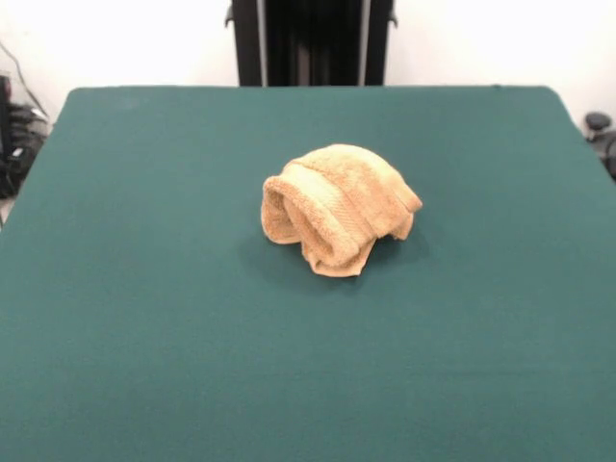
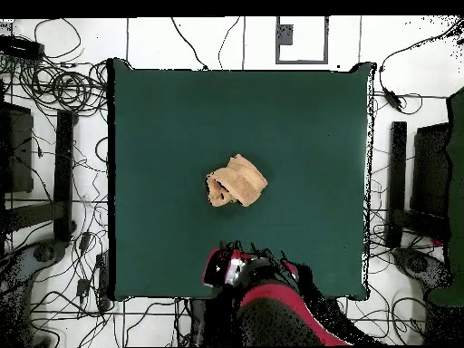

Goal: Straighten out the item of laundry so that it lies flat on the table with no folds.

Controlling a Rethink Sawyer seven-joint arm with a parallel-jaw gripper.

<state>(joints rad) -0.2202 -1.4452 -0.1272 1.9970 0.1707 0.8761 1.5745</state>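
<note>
One towel point(image 1: 337, 207) sits bunched in a rounded heap near the middle of the tabletop point(image 1: 144, 337). It is golden-tan terry, rolled over on itself into a dome. A fold on its left side in the front view forms an open loop, like the mouth of a tunnel. A hemmed corner sticks out at the bottom of the heap and lies on the felt, and a woven band runs along the edge of the outer layer. No part of it lies flat beyond that corner.

From overhead, the towel point(image 2: 237, 181) lies straight out ahead of the gripper point(image 2: 234, 268), well apart from it, with bare green tabletop point(image 2: 308, 136) between them. The gripper hangs over the edge of the tabletop nearest the robot's base, at the end of the red and black arm point(image 2: 272, 308), which is drawn back there. Whether the gripper is released or clenched, I cannot tell: the arm's own bulk covers it from above. Nothing touches the towel.

In the front view the gripper does not show. Only the dark pedestal point(image 1: 310, 43) stands behind the far edge, beyond the towel. Cables point(image 2: 63, 86) lie tangled on the white floor around the tabletop, most thickly to the overhead picture's left.
</note>
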